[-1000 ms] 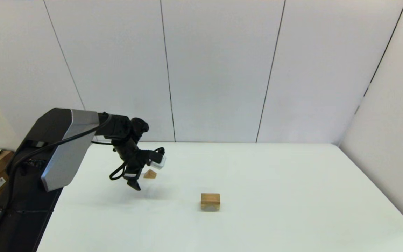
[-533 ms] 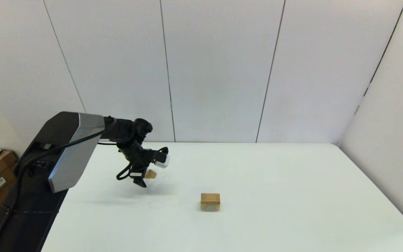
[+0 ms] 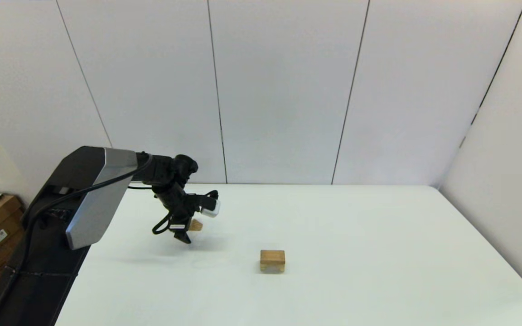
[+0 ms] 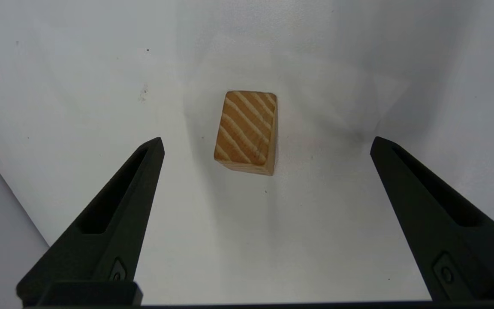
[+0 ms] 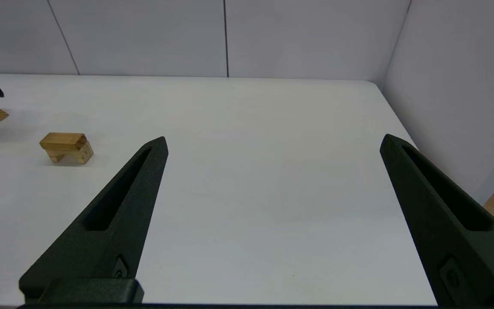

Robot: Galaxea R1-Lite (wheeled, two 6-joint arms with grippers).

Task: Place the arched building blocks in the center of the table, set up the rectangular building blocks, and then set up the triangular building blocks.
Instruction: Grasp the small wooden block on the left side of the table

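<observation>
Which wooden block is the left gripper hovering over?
The triangular block, alone on the table beneath the open left gripper; the rectangular slab lies on the arched block mid-table.

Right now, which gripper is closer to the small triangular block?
Left. The left gripper hovers over the triangular block, open fingers on both sides. The right gripper stays far away at the table's other side.

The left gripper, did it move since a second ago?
Yes. The left gripper went farther back and a little to the right, closing in on the triangular block, which stayed put on the table. Its fingers are open.
</observation>
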